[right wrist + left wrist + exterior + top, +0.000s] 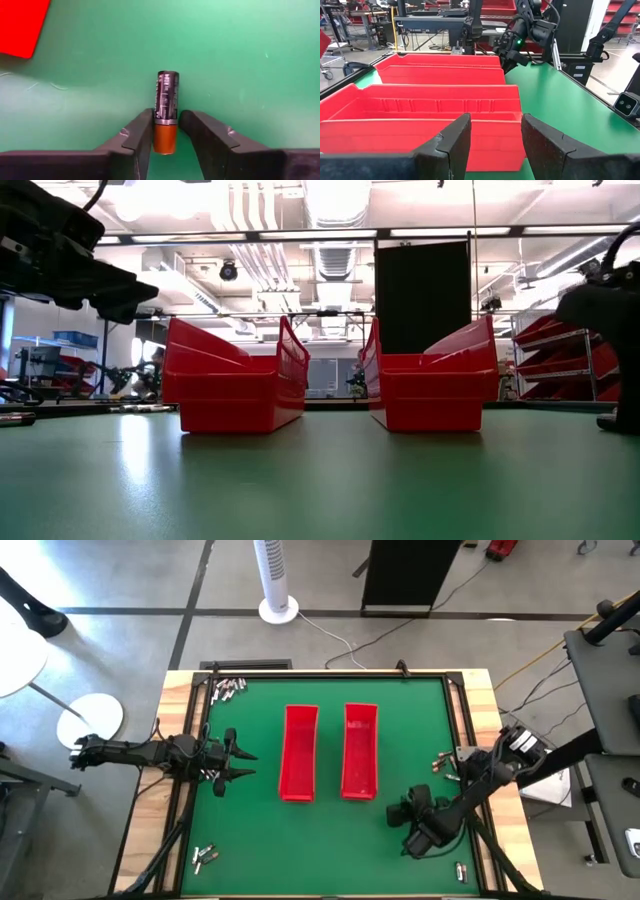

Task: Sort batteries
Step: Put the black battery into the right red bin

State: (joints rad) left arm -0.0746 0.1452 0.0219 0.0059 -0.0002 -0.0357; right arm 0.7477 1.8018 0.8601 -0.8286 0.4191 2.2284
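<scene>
Right gripper [166, 131]: jaws slightly parted around a black, copper-ended cylindrical battery [166, 111], grip uncertain. Left gripper [495, 142]: open, empty.

Glossy red plastic trays [299, 753] sat on a smooth matt green mat [330, 840], edged by pale wood [172, 705].

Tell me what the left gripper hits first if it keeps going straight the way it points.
Probably the near red tray: the left gripper, jaws open and empty, aims at its long side wall. The gap between them is hard to judge.
</scene>
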